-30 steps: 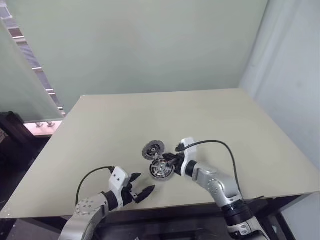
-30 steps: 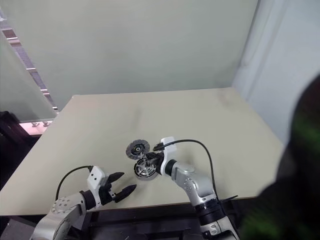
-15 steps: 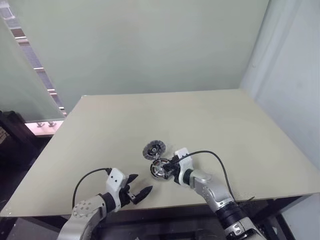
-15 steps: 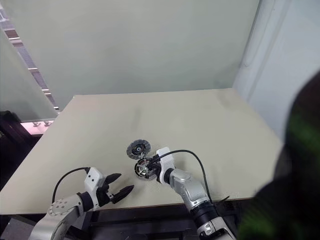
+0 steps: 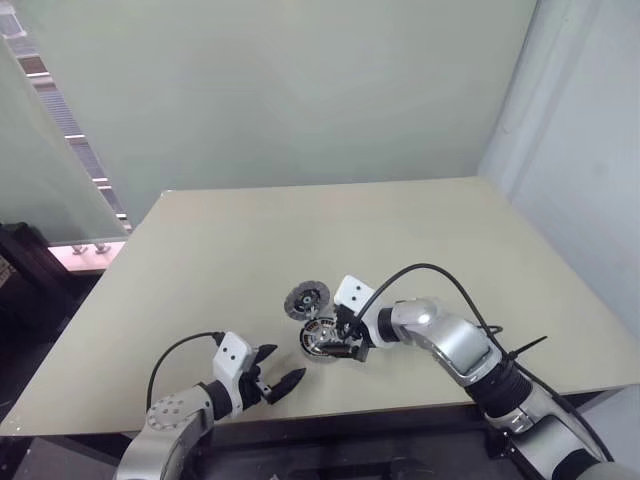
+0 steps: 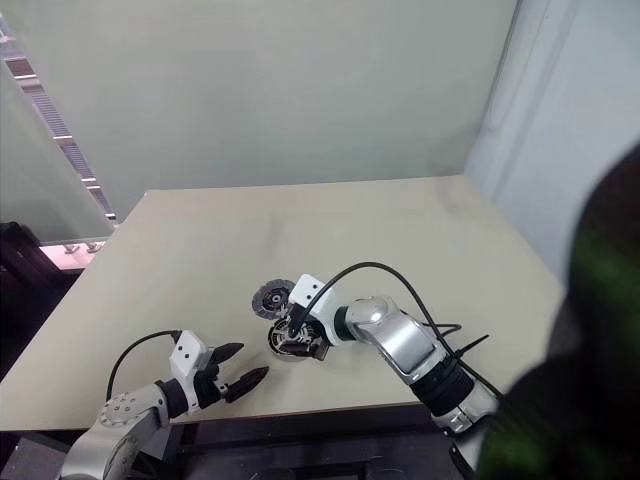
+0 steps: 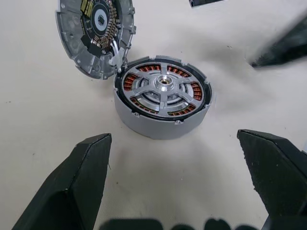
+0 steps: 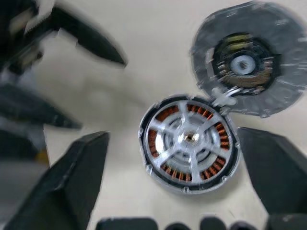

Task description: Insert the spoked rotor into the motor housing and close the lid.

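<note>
Motor housing (image 7: 162, 99) is sitting near the front middle of the worktop (image 5: 420, 240), and the spoked rotor (image 7: 164, 86) is already lying inside it: silver hub and radial spokes are showing flush within the ring of copper windings, rim level all round as far as both wrist views are telling. Judging the insertion step as done

Lid (image 7: 96, 33) is not on yet. It is lying just beyond the housing, on the far-left side, touching or nearly touching its rim, with its inner face turned up so the dark centre and small components are visible. A pale tab or wire at the joint seems to be linking lid and housing; cannot tell which

Right gripper (image 5: 345, 340) is hovering right over the housing's right edge, fingers (image 8: 72, 187) spread wide and holding nothing; the housing is showing between them in the right wrist view. Left gripper (image 5: 280, 383) is waiting near the front edge of the worktop, left of the housing and apart from it, fingers (image 7: 76, 187) also spread and empty

What is left, by my reading: swinging or lifting the lid over, turning its inner face down, and seating it on the housing. Risk to watch is the lid landing skewed on the rim, or the housing sliding on the bare worktop while being pressed
</note>
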Available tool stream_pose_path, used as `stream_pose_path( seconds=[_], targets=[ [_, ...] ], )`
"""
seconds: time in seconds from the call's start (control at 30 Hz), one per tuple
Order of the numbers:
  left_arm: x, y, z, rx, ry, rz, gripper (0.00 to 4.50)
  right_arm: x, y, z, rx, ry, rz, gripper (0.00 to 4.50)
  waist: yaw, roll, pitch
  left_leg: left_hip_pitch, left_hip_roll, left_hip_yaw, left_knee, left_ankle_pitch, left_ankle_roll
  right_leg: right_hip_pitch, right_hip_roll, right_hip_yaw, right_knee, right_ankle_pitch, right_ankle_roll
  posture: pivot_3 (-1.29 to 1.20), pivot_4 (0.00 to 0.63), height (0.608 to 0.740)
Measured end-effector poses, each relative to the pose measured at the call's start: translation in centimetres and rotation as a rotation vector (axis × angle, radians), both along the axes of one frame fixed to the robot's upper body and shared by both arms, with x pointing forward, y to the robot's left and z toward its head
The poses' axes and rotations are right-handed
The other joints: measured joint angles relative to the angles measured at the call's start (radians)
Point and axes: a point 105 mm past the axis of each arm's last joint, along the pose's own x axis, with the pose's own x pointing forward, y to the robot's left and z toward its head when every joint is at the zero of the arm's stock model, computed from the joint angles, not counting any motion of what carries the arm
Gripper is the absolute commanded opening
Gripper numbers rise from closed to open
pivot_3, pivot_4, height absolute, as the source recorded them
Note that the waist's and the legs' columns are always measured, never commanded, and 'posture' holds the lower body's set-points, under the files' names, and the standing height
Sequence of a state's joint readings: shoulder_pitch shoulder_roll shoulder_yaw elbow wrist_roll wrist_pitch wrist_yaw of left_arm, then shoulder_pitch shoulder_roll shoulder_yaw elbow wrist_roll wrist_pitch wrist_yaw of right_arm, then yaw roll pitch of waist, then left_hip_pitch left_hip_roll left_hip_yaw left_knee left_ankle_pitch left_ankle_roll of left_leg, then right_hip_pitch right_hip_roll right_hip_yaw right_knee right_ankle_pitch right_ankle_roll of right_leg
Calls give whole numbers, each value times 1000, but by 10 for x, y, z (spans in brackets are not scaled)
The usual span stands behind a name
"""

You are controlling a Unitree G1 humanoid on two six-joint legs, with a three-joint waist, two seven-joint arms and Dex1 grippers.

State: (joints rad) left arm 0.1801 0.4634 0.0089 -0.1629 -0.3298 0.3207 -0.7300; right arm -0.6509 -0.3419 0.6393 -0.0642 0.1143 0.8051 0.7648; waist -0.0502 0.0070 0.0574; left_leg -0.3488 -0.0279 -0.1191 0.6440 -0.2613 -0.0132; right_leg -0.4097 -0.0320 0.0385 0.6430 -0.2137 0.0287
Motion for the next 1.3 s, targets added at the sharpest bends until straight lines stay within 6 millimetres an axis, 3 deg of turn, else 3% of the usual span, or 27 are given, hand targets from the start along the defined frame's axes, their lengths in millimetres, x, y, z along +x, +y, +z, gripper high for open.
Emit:
stream_pose_path(
  seconds=[0.5, 1.03, 1.13, 1.3],
  targets=[
    [-4, -1, -4, 6, 18, -14, 4500, -14, -3, -29, -390, -125, 311, 4474, 0, 0, 0, 0, 0, -1, 0, 0, 0, 0, 0, -1, 0, 0, 0, 0, 0, 740],
    [-8, -4, -9, 10, 31, -23, 4500, -7, 6, -54, -491, -160, 361, 4474, 0, 0, 0, 0, 0, -1, 0, 0, 0, 0, 0, -1, 1, 0, 0, 0, 0, 740],
    [-8, -4, -9, 11, 31, -23, 4500, -3, 6, -55, -502, -177, 354, 3864, 0, 0, 0, 1, 0, -1, 0, 0, 0, 0, 0, -1, 1, 0, 0, 0, 0, 740],
    [-8, -5, -9, 11, 30, -24, 4500, 2, 4, -54, -520, -206, 338, 2119, 0, 0, 0, 2, 0, -1, 0, 0, 0, 1, 0, -1, 1, 0, 0, 0, 0, 740]
  ],
)
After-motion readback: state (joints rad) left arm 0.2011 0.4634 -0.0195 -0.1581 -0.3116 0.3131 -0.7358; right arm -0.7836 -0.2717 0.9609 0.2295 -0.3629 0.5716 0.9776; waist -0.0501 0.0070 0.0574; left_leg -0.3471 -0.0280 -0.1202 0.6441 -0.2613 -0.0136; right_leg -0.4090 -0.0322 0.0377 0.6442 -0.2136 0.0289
